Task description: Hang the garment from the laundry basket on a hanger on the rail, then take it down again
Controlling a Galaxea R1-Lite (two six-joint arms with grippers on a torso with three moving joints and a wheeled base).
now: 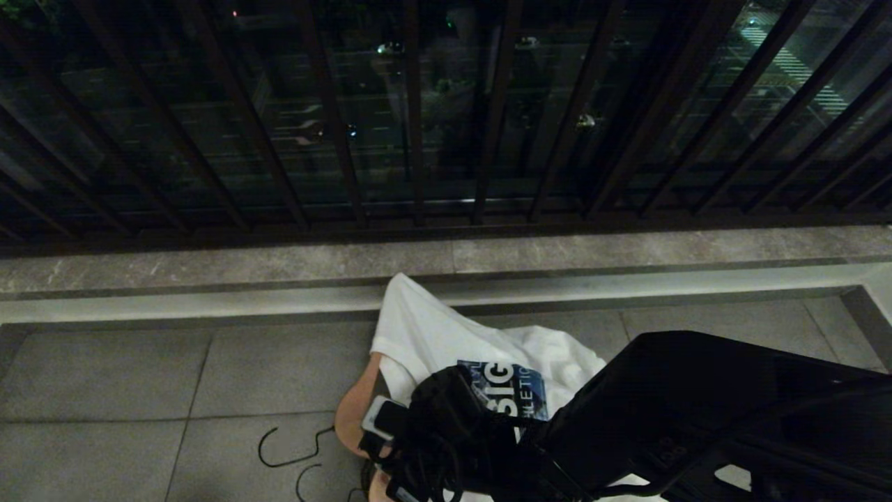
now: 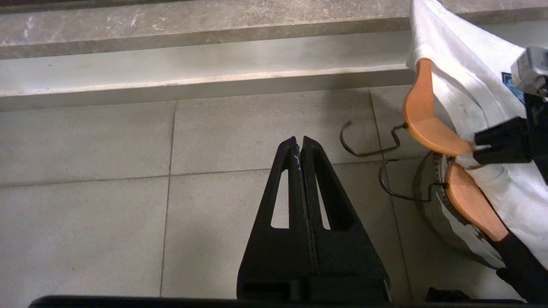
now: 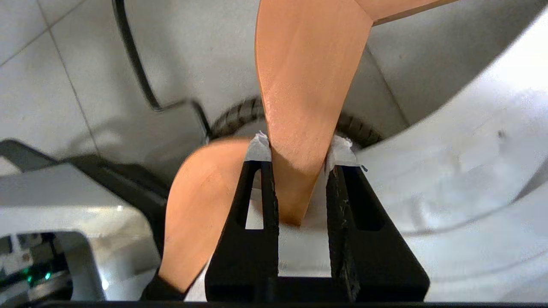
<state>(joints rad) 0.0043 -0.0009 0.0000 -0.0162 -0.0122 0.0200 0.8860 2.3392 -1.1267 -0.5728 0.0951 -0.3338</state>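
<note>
The right gripper (image 3: 299, 149) is clamped on a wooden hanger (image 3: 304, 85): in the right wrist view, the hanger's tapering arm runs down from the top centre of the frame into the gap between the two black fingers (image 3: 265, 188), whose white-padded tips press against its sides. A second wooden hanger (image 3: 197, 205) lies lower left of it, partly behind the left finger. Just beyond the fingertips a short arc of the dark ribbed rim of the laundry basket (image 3: 239, 113) shows at frame centre, and the white T-shirt (image 3: 462, 171) fills the right half. A black wire hook (image 3: 137, 72) curves across the tiled floor (image 3: 38, 85) in the upper left.

In the head view the right arm comes in from the lower right, its gripper low at bottom centre on top of the T-shirt, whose blue printed panel (image 1: 509, 390) faces up; the shirt reaches up to the stone curb (image 1: 209, 265) below the dark railing (image 1: 418, 111).

The left gripper (image 2: 299, 143) hangs over bare floor tile at the centre of the left wrist view, its fingers pressed together on nothing, well apart from the hangers and basket at the right edge.
</note>
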